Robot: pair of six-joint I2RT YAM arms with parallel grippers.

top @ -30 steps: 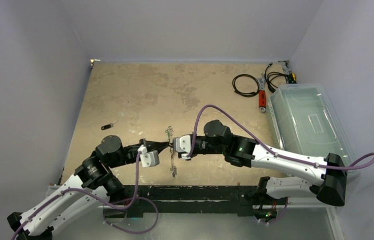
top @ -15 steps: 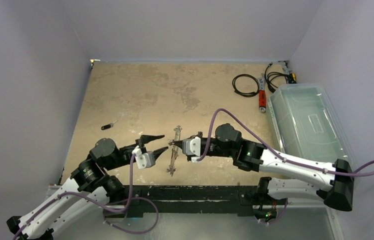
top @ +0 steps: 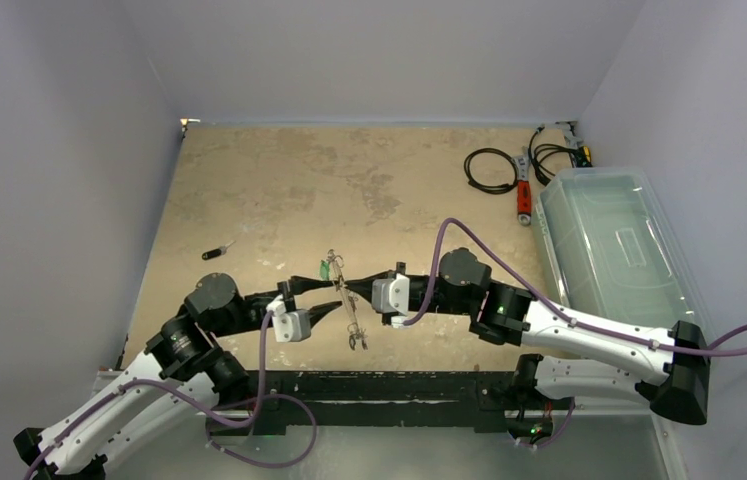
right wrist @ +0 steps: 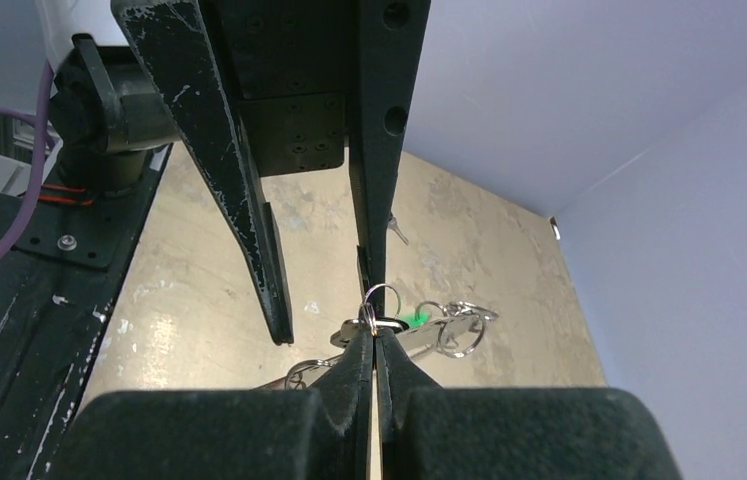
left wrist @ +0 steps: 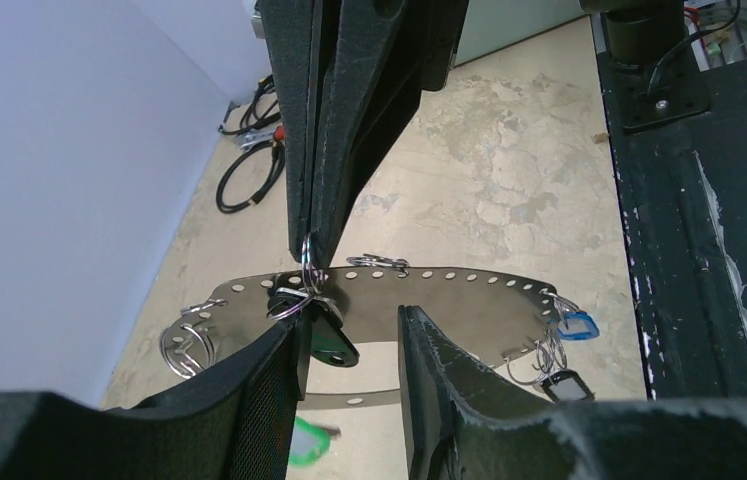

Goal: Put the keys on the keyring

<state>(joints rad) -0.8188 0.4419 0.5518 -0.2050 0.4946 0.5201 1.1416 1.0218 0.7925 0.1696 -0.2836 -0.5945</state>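
The keyring (top: 354,325), a thin silver hoop with a flat holed crescent (left wrist: 419,300), hangs above the table in front of both arms. My right gripper (top: 353,291) is shut on a split ring at the crescent's edge (right wrist: 375,318). My left gripper (top: 334,291) is open, its fingers (left wrist: 439,380) just short of the crescent without touching it. A black key head (left wrist: 331,342), a blue tag (left wrist: 577,325), a black tag (left wrist: 561,385) and a green tag (top: 323,268) hang from the ring. One black-headed key (top: 215,251) lies alone on the table at the left.
A clear plastic bin (top: 614,240) stands along the right side. A black coiled cable (top: 489,170) and a red tool (top: 523,195) lie at the back right. The black base rail (top: 389,385) runs along the near edge under the keyring.
My left gripper let go of the keyring, drew back open, then moved forward toward it. My right gripper rose with the keyring, which swung so the green tag shows on top.
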